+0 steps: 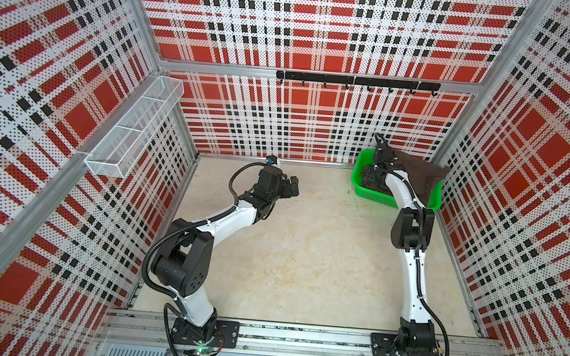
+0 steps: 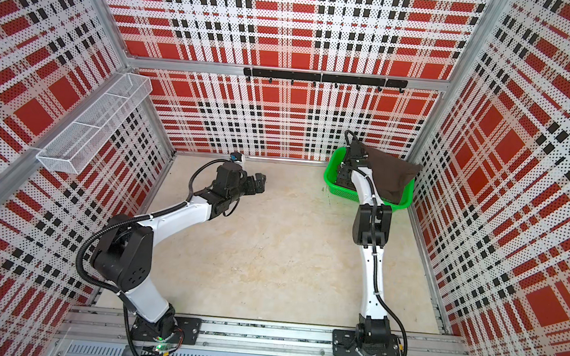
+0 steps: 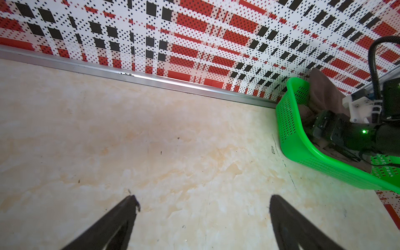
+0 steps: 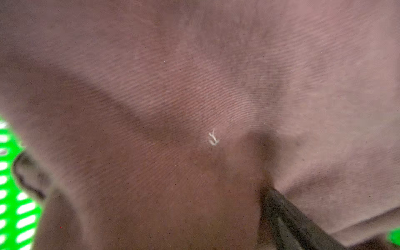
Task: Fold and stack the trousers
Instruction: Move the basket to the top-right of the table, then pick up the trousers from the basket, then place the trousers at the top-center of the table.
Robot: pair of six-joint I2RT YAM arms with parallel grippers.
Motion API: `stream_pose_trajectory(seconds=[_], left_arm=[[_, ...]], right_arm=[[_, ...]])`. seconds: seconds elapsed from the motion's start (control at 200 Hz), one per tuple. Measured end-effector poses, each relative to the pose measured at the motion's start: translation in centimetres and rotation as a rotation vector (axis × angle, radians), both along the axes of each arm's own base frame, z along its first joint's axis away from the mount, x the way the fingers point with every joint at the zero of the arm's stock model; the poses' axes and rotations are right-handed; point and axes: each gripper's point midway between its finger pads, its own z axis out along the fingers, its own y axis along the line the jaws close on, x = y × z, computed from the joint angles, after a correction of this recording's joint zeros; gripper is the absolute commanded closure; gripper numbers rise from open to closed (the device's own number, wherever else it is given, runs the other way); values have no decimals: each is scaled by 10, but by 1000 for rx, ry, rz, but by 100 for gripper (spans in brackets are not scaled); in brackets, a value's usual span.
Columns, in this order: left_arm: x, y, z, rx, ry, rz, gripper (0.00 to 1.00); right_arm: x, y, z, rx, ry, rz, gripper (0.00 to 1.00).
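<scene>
The dark brown trousers (image 1: 421, 176) lie bunched in a green basket (image 1: 361, 166) at the far right corner, one part draped over its far rim. They show the same way in both top views (image 2: 394, 176). My right gripper (image 1: 370, 180) reaches down into the basket. In the right wrist view the brown fabric (image 4: 194, 86) fills the picture. One dark finger (image 4: 285, 218) stands wide to the side, pressed into a fold; the other is hidden under cloth. My left gripper (image 3: 203, 198) hovers open over the middle of the bare floor, holding nothing.
A white wire shelf (image 1: 132, 130) hangs on the left wall and a black hook rail (image 1: 355, 81) on the back wall. Red plaid walls close three sides. The beige floor (image 1: 305, 251) lies between the arms, and both bases sit on the front metal rail (image 1: 298, 335).
</scene>
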Motion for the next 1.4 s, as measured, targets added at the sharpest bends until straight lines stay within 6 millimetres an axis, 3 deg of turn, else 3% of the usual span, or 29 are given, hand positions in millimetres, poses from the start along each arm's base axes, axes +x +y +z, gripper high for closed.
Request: stream_pose_trajectory(seconds=[0.075,0.225,0.386,0.456,0.521,0.586,0.656,0.727,0.787,0.852,0.972,1.037,1.087,1.147,1.258,1.358,1.403], left_arm=[[0,0,-2,3,6,0,2],[0,1,-4,9,16,3,2],[-1,3,-5,20,26,13,2],[0,4,-1,20,20,18,2],[-1,6,3,22,16,24,2],[-4,9,10,26,11,34,2],[-8,13,23,22,-7,43,2],[-14,17,40,10,-38,51,2],[-20,21,56,-3,-71,58,2],[-28,26,72,-18,-105,66,2],[-45,36,93,-49,-161,79,2],[-55,42,99,-66,-184,89,2],[-62,46,102,-78,-201,96,2],[-70,51,107,-92,-223,102,2],[-83,60,117,-112,-262,119,2],[-93,71,131,-137,-309,142,2],[-97,76,137,-149,-327,153,2]], right_arm=[[1,-1,-8,33,1,-17,44],[3,-11,-9,77,-13,-45,100],[8,-12,1,96,-38,-28,100],[11,-6,17,84,-60,14,100],[14,-1,43,69,-104,55,100],[16,7,89,50,-181,103,100],[16,20,155,41,-307,166,100],[6,41,242,48,-483,242,100],[-16,66,329,75,-673,320,100],[-58,98,432,120,-916,425,100],[-161,143,582,256,-1312,614,100],[-216,156,636,334,-1484,711,100],[-251,163,663,387,-1574,781,100],[-276,171,675,450,-1622,846,100],[-275,195,655,554,-1563,917,100],[-242,226,598,648,-1407,941,100],[-215,245,554,690,-1293,935,100]])
